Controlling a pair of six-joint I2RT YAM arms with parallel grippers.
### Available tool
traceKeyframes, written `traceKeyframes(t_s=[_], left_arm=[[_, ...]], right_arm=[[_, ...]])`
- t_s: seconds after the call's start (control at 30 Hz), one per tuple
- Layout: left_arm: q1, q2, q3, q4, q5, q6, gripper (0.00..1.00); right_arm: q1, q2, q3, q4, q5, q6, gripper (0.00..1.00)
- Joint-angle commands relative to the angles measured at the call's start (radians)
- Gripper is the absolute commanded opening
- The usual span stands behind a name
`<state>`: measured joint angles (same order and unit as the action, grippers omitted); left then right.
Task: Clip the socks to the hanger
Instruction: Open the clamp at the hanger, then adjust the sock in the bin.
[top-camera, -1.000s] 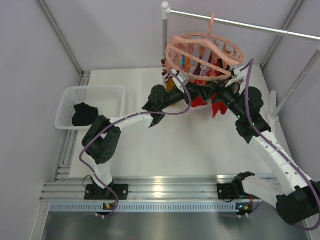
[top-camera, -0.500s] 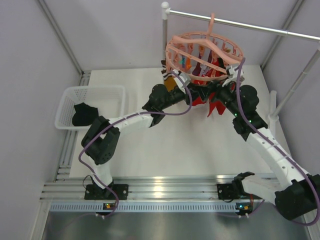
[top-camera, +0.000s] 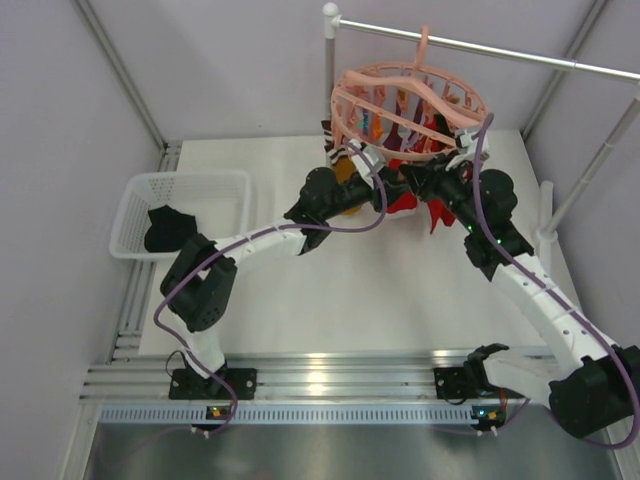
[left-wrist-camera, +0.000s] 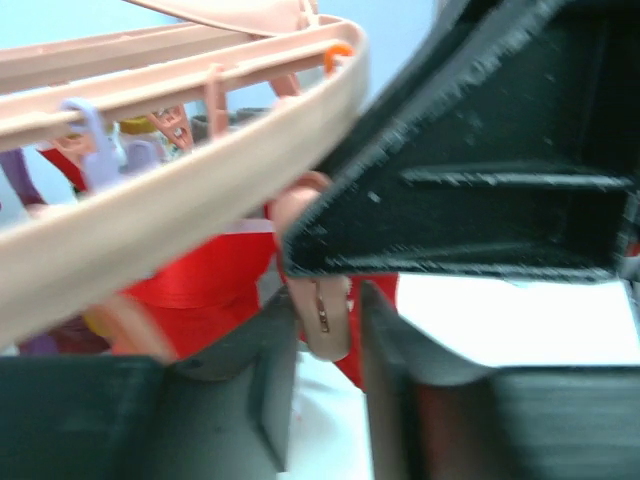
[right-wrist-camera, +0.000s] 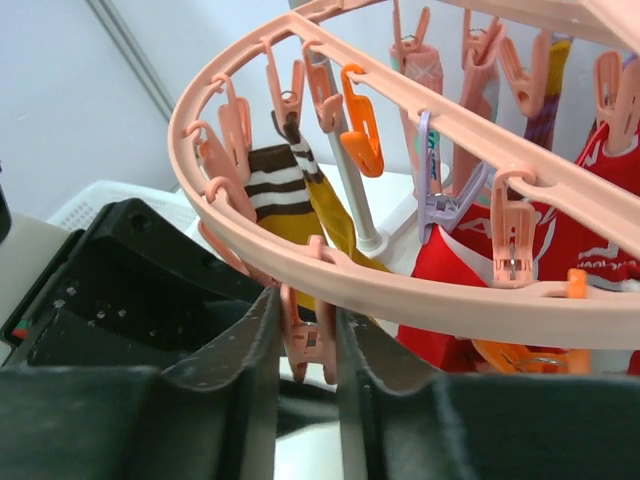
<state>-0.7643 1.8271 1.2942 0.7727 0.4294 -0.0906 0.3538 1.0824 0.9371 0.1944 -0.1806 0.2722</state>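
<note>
The salmon-pink hanger (top-camera: 410, 95) hangs from a rail with several socks clipped under it, among them red socks (top-camera: 403, 203) and a brown-striped yellow one (right-wrist-camera: 290, 195). Both grippers are up under its near rim. My right gripper (right-wrist-camera: 308, 350) is shut on a pink clip (right-wrist-camera: 310, 335), both fingers pressed against its sides just below the ring (right-wrist-camera: 420, 290). My left gripper (left-wrist-camera: 328, 370) stands open around the same dangling clip (left-wrist-camera: 322, 320), a red sock (left-wrist-camera: 200, 285) hanging right behind it and a sliver of gap at the right finger. A black sock (top-camera: 170, 228) lies in the basket.
A white mesh basket (top-camera: 225, 185) sits at the table's left edge. The rail's white upright post (top-camera: 329, 60) stands just behind the hanger, and a second post (top-camera: 590, 170) is at the right. The right gripper's black body (left-wrist-camera: 480, 170) crowds the left wrist view.
The right gripper has shut on the clip at the hanger's rim. The left gripper's fingers have spread apart. Both arms stayed under the hanger, shifting only slightly.
</note>
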Motion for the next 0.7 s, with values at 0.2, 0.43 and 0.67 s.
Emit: traceKeyframes(t_s=[0.2, 0.43, 0.67], left_arm=[[0.015, -0.225, -0.070, -0.208, 0.037, 0.025, 0.57], [0.256, -0.457, -0.093, -0.557, 0.201, -0.110, 0.72], [0.646, -0.485, 0.131, -1.260, 0.146, 0.147, 0.71]], right_arm=[[-0.003, -0.009, 0.035, 0.128, 0.000, 0.032, 0.00], [-0.013, -0.010, 0.040, 0.103, 0.003, 0.055, 0.00], [-0.016, -0.018, 0.031, 0.097, -0.007, 0.059, 0.00]])
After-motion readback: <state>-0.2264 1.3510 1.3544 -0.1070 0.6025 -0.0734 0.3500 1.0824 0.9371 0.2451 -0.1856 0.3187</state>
